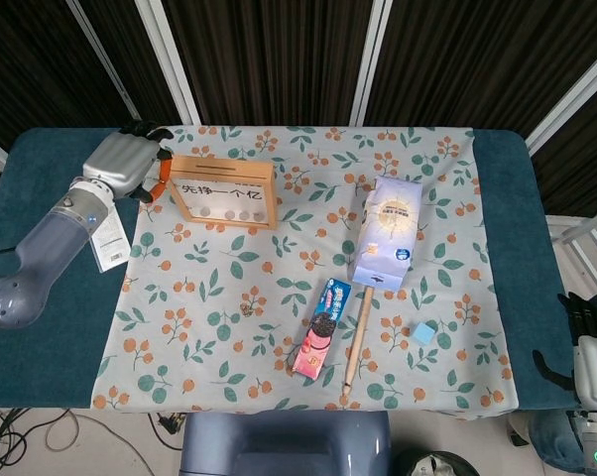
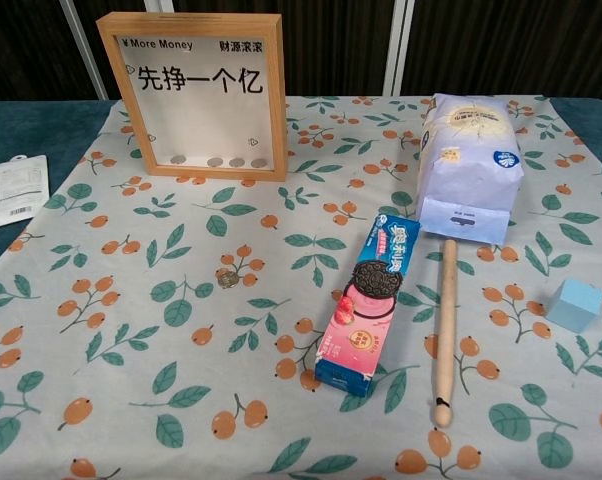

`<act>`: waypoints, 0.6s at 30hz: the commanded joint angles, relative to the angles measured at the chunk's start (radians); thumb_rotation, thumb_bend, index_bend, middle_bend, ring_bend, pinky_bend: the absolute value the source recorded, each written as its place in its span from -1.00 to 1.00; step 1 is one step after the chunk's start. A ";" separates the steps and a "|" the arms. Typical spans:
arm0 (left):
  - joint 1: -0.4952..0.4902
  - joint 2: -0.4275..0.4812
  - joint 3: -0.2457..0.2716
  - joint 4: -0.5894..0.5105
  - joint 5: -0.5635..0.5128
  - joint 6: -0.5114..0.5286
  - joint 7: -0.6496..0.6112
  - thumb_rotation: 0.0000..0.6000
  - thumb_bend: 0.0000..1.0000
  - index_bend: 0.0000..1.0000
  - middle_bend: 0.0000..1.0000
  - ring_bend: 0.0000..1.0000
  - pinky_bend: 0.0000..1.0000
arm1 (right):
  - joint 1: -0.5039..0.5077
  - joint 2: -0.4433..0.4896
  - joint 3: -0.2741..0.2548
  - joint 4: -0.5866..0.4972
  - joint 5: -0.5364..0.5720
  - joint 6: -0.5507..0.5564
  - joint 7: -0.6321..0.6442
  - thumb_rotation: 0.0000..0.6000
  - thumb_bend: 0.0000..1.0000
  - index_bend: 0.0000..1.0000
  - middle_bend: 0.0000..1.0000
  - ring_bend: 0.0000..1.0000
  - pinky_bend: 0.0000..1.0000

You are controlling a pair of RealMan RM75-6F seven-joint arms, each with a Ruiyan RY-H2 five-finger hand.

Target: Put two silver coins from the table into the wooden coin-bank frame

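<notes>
The silver coin (image 2: 227, 280) on the flowery cloth, well in front of the wooden coin-bank frame (image 1: 219, 190), looks thin, hard and slippery, so pinch its edges, while I cannot tell if the left hand (image 1: 126, 164) beside the frame holds anything.

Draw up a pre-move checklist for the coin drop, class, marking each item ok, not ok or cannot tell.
1. Left hand at the top left corner of the wooden coin-bank frame: ok.
2. Coin held in its fingers: cannot tell.
3. Frame upright, coins already at its bottom: ok.
4. Silver coin on the cloth, ready to pick: ok.
5. Right hand clear, off the table edge: ok.
6. Fingers lined up over the top slot: cannot tell.
</notes>
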 commanded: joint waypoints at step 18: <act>-0.235 -0.279 0.182 0.466 -0.032 -0.183 -0.141 1.00 0.22 0.41 -0.77 -1.00 -1.00 | -0.009 -0.004 0.020 0.005 0.022 0.029 -0.015 1.00 -0.26 -0.79 -0.82 -0.90 -1.00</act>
